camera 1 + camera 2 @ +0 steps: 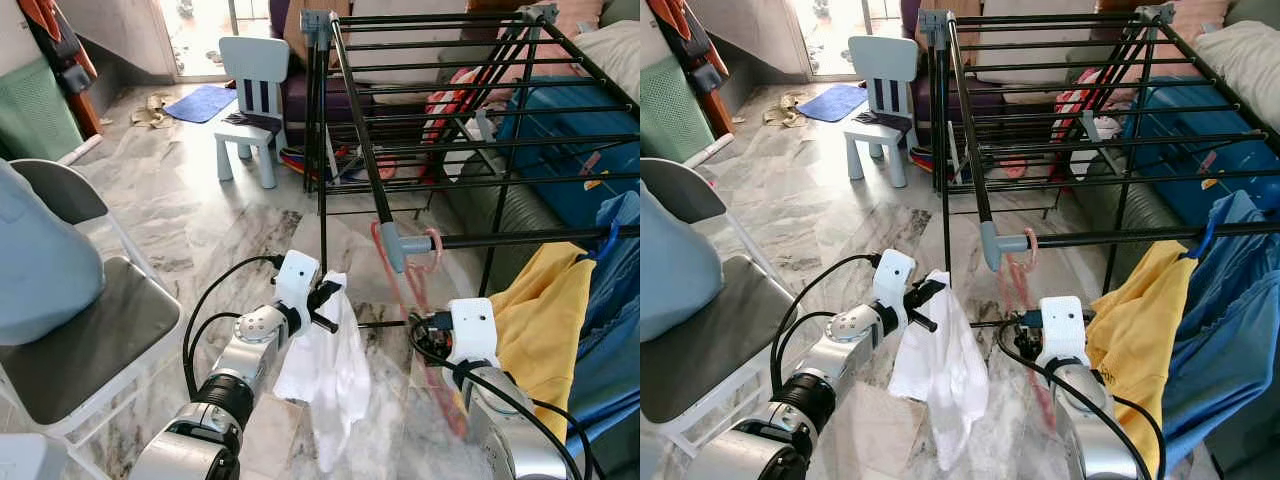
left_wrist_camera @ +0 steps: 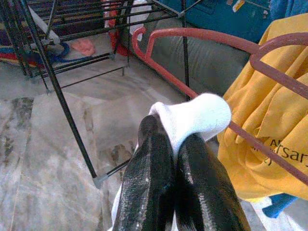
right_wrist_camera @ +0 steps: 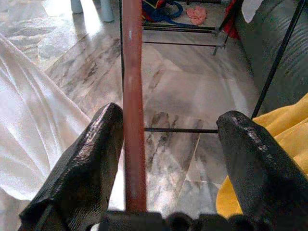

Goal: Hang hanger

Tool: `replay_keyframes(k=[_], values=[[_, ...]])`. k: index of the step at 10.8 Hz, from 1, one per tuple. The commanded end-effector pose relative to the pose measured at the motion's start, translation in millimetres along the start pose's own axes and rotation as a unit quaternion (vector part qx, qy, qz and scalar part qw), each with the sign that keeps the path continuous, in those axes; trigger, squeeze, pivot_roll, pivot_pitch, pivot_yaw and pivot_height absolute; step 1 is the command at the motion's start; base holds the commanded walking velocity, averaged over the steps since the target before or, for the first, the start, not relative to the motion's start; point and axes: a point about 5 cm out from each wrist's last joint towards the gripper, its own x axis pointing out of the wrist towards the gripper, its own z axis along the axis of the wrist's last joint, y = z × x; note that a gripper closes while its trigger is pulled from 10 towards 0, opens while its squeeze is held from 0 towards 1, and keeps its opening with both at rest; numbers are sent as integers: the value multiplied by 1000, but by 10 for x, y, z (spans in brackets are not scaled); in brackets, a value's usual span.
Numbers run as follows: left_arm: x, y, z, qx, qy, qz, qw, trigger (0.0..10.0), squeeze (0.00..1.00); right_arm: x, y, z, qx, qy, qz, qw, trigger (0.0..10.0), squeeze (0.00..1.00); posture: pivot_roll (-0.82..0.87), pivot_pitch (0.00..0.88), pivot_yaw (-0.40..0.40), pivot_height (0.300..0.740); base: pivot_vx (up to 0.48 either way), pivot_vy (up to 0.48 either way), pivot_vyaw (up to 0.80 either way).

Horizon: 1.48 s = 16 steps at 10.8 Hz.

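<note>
— One red hanger (image 2: 202, 33): which way does it run?
— Its bar stands upright between the right gripper's (image 3: 168, 149) spread, released jaws, against one finger; its hook curls over the drying rack (image 1: 360, 130) rail above.
— And cloths?
— One white cloth (image 1: 330, 375), clenched in the left gripper's (image 2: 166, 139) jaws, hanging below them. One yellow shirt (image 1: 540, 310) beside.

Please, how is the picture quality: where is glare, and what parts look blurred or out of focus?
Left eye view: bright glare at the doorway, otherwise sharp. Left wrist view: the white cloth is overexposed, and the left gripper looks soft. Right wrist view: the red hanger and near fingers are blurred.
</note>
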Motion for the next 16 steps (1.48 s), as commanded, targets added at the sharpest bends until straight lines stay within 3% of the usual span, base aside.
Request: replay_keyframes(k=[1,2,6,16], values=[[44,0,103,14,-7,-2,1000,10000,0,-13,12,21,1,-2,2,1000,1882,106,-60,0,1,740,0,0,0],[45,-1,103,15,-7,-3,1000,10000,0,-12,41,19,3,-1,6,1000,0,0,-61,0,2,740,0,0,0],[48,-7,103,15,-6,-4,1000,10000,0,4,65,21,7,0,9,1000,1137,0,-60,0,0,740,0,0,0],[49,-20,89,18,-1,-8,1000,10000,0,-1,78,-4,6,3,5,1000,275,0,-61,0,3,740,0,0,0]])
